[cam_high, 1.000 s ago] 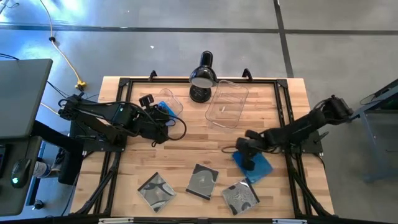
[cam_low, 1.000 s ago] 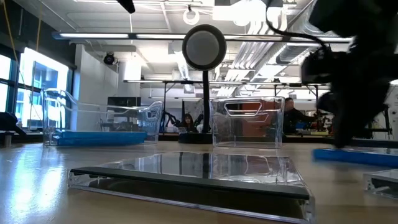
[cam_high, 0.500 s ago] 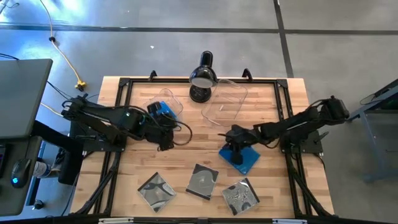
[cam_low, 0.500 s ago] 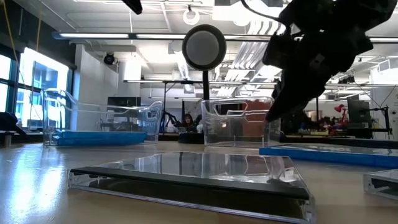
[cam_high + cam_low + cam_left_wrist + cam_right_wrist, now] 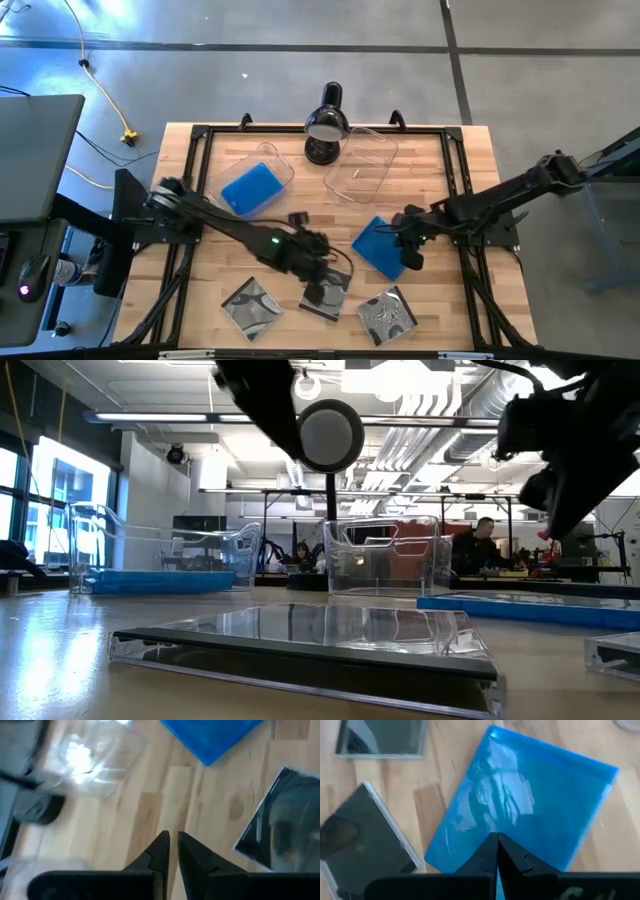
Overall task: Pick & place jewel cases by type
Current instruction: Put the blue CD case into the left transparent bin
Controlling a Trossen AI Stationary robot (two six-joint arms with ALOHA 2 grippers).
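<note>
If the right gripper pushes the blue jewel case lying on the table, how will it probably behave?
The blue jewel case lies flat on bare wood, so it will probably slide rather than tip. Its glossy surface suggests shut fingertips could slip on it. It looks thin and rigid, likely light, so a push off-centre by the right gripper may spin it.

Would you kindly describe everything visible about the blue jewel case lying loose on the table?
The blue jewel case is a thin, square, glossy translucent plastic case, closed and lying flat on the wooden table, turned cornerwise. It sits right of centre, outside both tubs, near the clear cases. The right gripper, jaws shut, is at its right edge; whether it touches is unclear.
</note>
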